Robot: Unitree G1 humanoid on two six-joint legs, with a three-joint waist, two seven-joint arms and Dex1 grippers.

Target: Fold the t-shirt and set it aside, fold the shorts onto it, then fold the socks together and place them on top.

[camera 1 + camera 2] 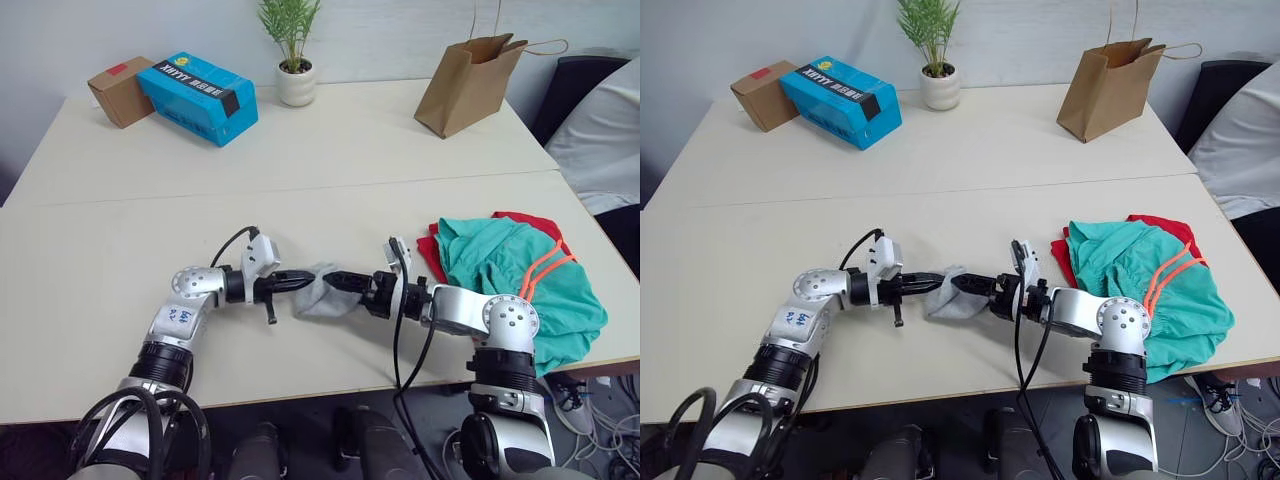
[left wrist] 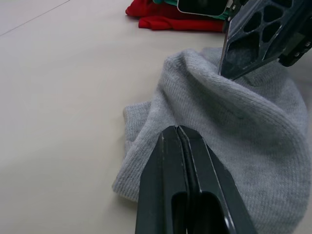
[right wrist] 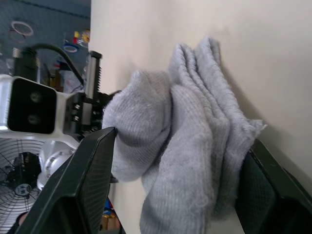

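The grey socks lie bunched near the table's front edge, between my two grippers. My left gripper is shut, and its tips press into the knit fabric with nothing seen between them. My right gripper comes from the opposite side and stands open, one finger on each side of the socks. The teal shorts with an orange drawstring lie in a heap to the right. They lie on top of the red t-shirt, of which just the edges show.
At the back of the table are a cardboard box, a blue carton, a potted plant and a brown paper bag. A dark chair with pale fabric stands past the right edge.
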